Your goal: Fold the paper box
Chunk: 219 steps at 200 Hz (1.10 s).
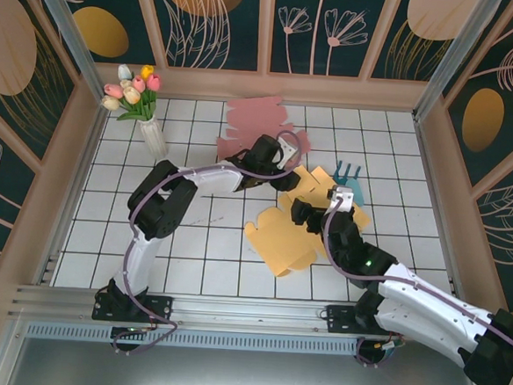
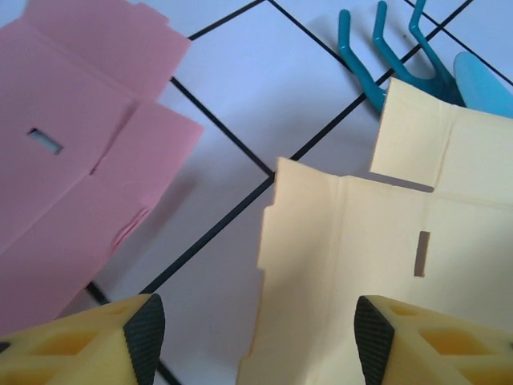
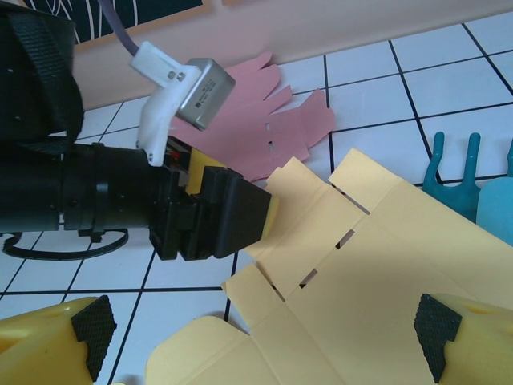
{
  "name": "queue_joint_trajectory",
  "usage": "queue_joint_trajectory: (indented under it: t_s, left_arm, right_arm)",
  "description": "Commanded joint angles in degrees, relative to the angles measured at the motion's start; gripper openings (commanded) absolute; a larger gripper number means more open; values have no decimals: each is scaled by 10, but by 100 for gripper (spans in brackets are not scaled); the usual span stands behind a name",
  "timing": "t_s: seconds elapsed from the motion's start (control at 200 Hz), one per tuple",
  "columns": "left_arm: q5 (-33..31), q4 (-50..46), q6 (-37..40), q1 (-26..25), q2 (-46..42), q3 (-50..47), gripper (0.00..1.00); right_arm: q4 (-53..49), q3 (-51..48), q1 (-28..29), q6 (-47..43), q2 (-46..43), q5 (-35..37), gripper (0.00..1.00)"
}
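A vase of tulips stands near the far-left corner of the bench. A pink sheet lies flat by the far edge, mid-bench. The left claw hangs with jaws apart over an edge of the flat yellow paper box, which lies right of centre. The right claw gapes wide above the box. In the right wrist view the left arm covers the box's left flap. In the left wrist view a teal fork pokes out from under its far flap.

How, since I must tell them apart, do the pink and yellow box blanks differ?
The pink blank lies farther back, near the wall; the yellow blank lies in front of it. The open right gripper hovers over the yellow blank, not the pink blank. Both are slotted, unfolded sheets.
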Motion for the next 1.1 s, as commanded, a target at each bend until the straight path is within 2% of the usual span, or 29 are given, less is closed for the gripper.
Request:
queue_joint_trajectory:
  t_s: [0.0,0.13,0.32,0.425,0.52,0.701,0.891,1.026,1.091]
  left_arm:
    - [54,-4,17,2,23,31,62]
    - [96,7,10,1,41,42,55]
    - [111,7,7,1,59,52,45]
    - [140,13,5,1,53,44,27]
    - [105,19,14,2,17,10,0]
    - [3,79,12,1,-106,-127,0]
    - [-33,164,-41,2,-248,-272,0]
    - [-102,204,-92,1,-355,-366,0]
    - [-144,221,-111,2,-409,-411,0]
  right_arm:
    - [6,-4,-4,11,-12,4,99]
    - [8,-4,-4,9,-12,4,99]
    - [11,-5,-3,8,-12,-5,99]
    - [12,-5,-4,8,-13,-7,99]
    - [14,-4,-3,6,-12,-12,99]
    - [23,12,-4,-11,-6,-42,99]
    - [25,68,-4,-46,5,-76,99]
    - [32,138,-5,-124,41,-71,94]
    - [47,176,-6,-188,67,-100,92]
